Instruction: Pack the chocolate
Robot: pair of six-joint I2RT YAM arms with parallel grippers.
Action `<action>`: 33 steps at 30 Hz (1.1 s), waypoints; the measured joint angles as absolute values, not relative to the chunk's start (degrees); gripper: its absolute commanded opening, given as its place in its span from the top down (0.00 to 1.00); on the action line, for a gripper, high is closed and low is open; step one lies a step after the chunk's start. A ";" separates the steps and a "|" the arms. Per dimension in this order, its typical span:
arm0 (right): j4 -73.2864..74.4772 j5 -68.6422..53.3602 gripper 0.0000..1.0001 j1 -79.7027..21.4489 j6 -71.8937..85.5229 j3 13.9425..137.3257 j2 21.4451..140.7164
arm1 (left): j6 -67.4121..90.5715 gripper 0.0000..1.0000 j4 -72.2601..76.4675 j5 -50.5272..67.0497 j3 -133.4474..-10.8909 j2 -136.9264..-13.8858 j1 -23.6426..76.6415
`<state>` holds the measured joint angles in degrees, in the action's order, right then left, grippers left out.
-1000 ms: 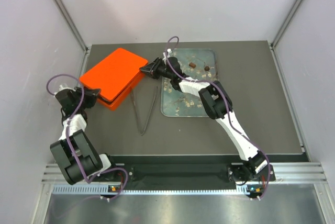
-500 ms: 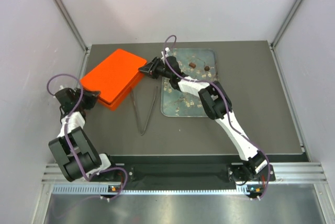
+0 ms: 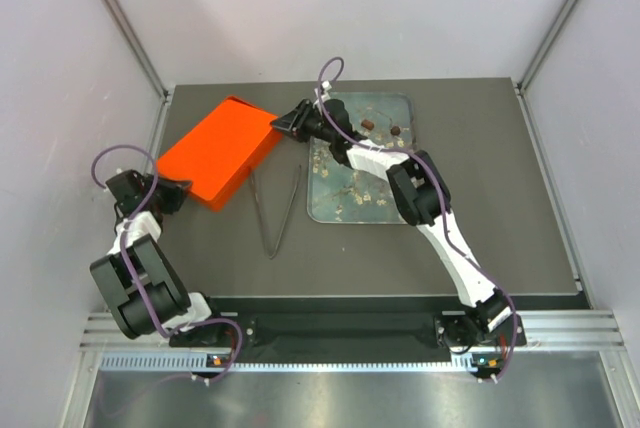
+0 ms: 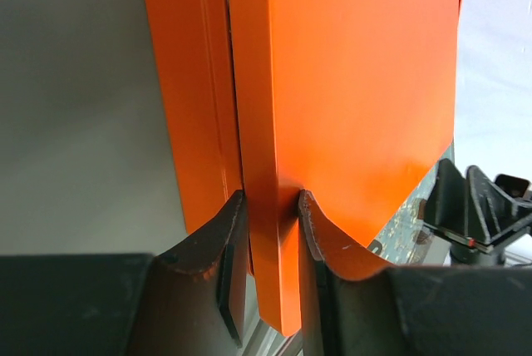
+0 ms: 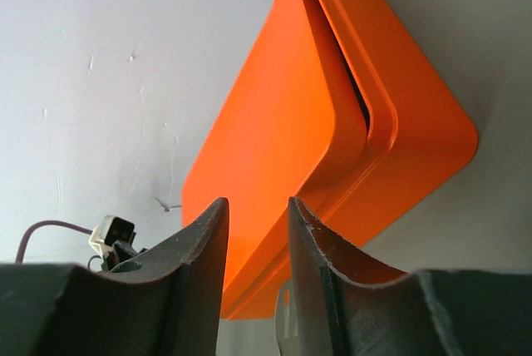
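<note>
Two dark brown pieces of chocolate (image 3: 368,125) (image 3: 396,130) lie at the far end of the glassy blossom-print tray (image 3: 345,203). Left of the tray sits an orange box (image 3: 215,148), its lid (image 4: 357,81) tilted up off the base (image 4: 191,81), with a gap (image 5: 357,81) showing between them. My left gripper (image 3: 170,191) (image 4: 270,198) is shut on the lid's rim at the box's near-left corner. My right gripper (image 3: 283,124) (image 5: 256,206) hangs at the box's right corner, jaws apart, the orange lid (image 5: 274,140) just beyond them and nothing pinched.
Metal tongs (image 3: 278,210) lie on the dark table between the box and the tray. White walls stand close on the left, right and back. The right arm reaches over the tray's left edge.
The lid has slid off the base's far rim and the box has shifted slightly. My right jaws have widened off the lid's corner. The left grip is unchanged.
</note>
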<state>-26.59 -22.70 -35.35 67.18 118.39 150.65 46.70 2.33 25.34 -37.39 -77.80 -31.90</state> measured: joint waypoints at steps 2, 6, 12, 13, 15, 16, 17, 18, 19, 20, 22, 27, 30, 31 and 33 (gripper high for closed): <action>-26.57 -22.65 0.67 -34.98 67.00 118.39 150.28 | 46.59 1.00 2.33 25.19 -37.39 -77.80 -31.90; -26.72 -22.59 0.69 -34.70 66.72 118.39 150.02 | 46.50 1.00 2.35 25.17 -37.41 -77.80 -31.90; -26.52 -22.63 0.64 -34.70 66.63 118.39 150.02 | 45.63 1.00 2.81 24.69 -37.41 -77.60 -31.90; -26.48 -22.63 0.63 -34.70 66.61 118.39 150.02 | 45.32 1.00 2.92 24.43 -37.39 -77.36 -31.90; -26.46 -22.65 0.60 -34.70 66.59 118.37 150.02 | 44.88 1.00 3.18 24.18 -37.41 -76.69 -31.90; -26.48 -22.65 0.59 -34.70 66.59 118.37 150.02 | 44.75 1.00 3.40 24.10 -37.39 -76.34 -31.90; -26.48 -22.65 0.59 -34.70 66.54 118.37 149.99 | 44.60 1.00 3.64 24.01 -37.39 -76.05 -31.90; -26.39 -22.65 0.58 -34.70 66.52 118.37 150.02 | 44.38 1.00 3.95 23.92 -37.39 -75.81 -31.90; -26.22 -22.72 0.57 -34.70 66.50 118.37 150.02 | 44.14 1.00 4.36 23.90 -37.39 -75.61 -31.90; -26.06 -22.81 0.57 -34.70 66.48 118.37 150.02 | 43.90 1.00 4.82 23.90 -37.39 -75.48 -31.90; -25.85 -23.05 0.55 -34.72 66.48 118.37 150.02 | 43.51 1.00 5.63 23.86 -37.39 -75.48 -31.90; -25.39 -23.55 0.53 -34.81 66.48 118.37 150.02 | 43.09 1.00 5.93 23.46 -37.45 -75.53 -31.90; -24.99 -23.68 0.53 -35.00 66.48 118.37 150.02 | 42.68 1.00 5.93 23.07 -37.69 -75.59 -31.90; -24.84 -23.68 0.53 -35.09 66.48 118.37 150.02 | 42.52 1.00 5.93 23.03 -37.85 -75.68 -31.90; -24.64 -23.68 0.53 -35.38 66.48 118.37 150.02 | 42.06 1.00 6.00 22.87 -38.41 -76.40 -31.90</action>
